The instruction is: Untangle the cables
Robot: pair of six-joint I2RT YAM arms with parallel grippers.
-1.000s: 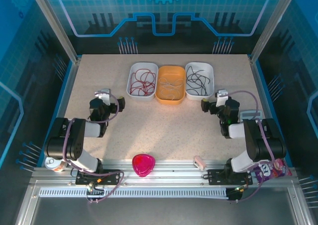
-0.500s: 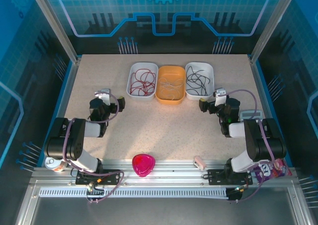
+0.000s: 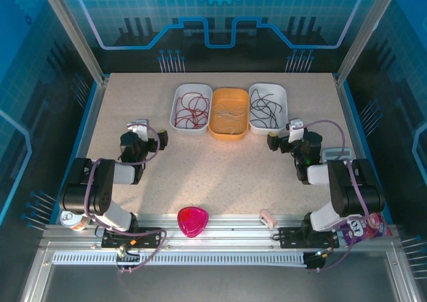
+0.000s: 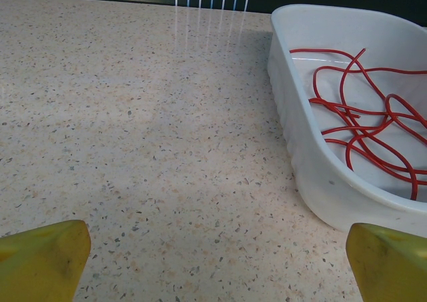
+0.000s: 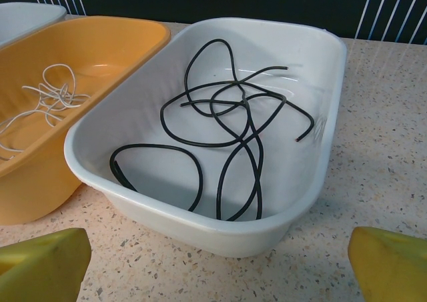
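Speckled table, three trays
Left white tray, orange tray and right white tray stand side by side (far half).

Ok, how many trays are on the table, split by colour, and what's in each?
White trays: 2, the left white tray holding red cables and the right white tray holding black cables
Orange tray: 1, holding whitish cables
Total: 3 trays

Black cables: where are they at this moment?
In the top view, the black cables lie inside the rightmost white tray, beside the orange tray, just beyond the right gripper.
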